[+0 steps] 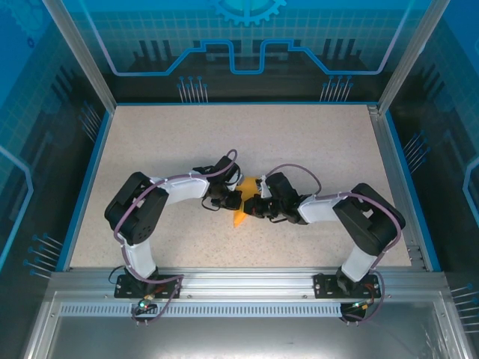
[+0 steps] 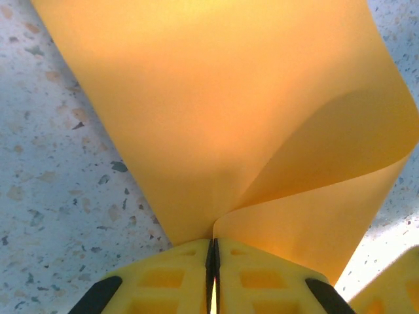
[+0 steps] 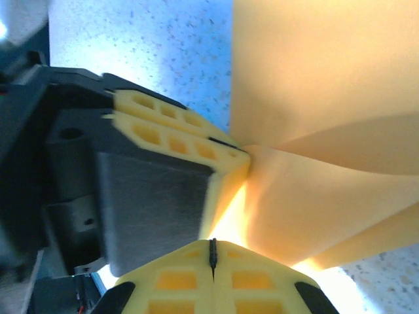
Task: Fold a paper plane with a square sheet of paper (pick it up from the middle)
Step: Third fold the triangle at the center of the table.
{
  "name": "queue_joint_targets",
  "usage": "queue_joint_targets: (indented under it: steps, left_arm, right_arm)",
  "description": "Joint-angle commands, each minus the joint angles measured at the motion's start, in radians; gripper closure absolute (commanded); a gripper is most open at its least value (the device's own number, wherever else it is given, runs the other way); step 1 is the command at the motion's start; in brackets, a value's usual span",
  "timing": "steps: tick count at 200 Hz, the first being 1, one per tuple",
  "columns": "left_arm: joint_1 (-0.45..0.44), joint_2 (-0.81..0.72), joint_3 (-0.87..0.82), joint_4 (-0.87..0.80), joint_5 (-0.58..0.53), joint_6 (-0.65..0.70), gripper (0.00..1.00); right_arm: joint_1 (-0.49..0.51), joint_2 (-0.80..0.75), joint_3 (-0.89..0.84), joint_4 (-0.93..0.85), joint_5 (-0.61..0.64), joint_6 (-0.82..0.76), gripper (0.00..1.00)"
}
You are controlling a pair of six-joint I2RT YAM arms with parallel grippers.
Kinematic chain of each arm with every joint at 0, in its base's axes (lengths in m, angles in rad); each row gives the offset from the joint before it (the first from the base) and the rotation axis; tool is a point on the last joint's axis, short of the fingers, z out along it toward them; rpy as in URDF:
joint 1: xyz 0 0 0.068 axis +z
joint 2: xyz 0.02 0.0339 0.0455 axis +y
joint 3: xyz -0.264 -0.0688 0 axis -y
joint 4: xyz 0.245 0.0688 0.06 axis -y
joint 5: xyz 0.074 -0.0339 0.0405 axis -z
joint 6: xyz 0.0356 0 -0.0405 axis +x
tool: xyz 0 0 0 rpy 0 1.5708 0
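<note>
Holding: the square sheet of paper (image 2: 216,111) was gripped by the left arm only, over the table (image 1: 299,142) near the middle of the top view.
Left jaws: the left gripper (image 2: 213,247) was clenched on a bunched point of the sheet, at the bottom centre of its wrist view.
Right jaws: the right gripper (image 3: 213,243) was shut and empty just beside that point.
Direction: the sheet was fanned away from both jaws in loose curves, toward the top of the left wrist view and toward the right of the right wrist view.
Axis: in the top view, the paper was seen running up and down the frame, slightly tilted, between the two grippers.
Nearer arm: the left, which was holding the paper.
Hidden: most of the sheet was covered by the wrists in the top view, its corners were cut off in the wrist views, and no sharp crease could be made out.
</note>
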Motion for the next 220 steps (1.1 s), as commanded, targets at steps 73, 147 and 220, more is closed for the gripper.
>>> queue_joint_targets:
  steps: [73, 147, 220]
  left_arm:
    - [-0.001, 0.059, -0.009, -0.016, -0.002, 0.026, 0.88]
    - [-0.001, 0.066, -0.003, -0.019, -0.001, 0.028, 0.88]
    - [0.0, 0.067, -0.012, -0.008, 0.008, 0.028, 0.88]
  right_arm:
    - [-0.014, 0.094, 0.0, -0.056, 0.014, -0.052, 1.0]
    - [-0.059, -0.024, 0.011, -0.071, -0.021, -0.077, 1.0]
    - [-0.128, 0.044, 0.08, -0.097, -0.071, -0.136, 1.0]
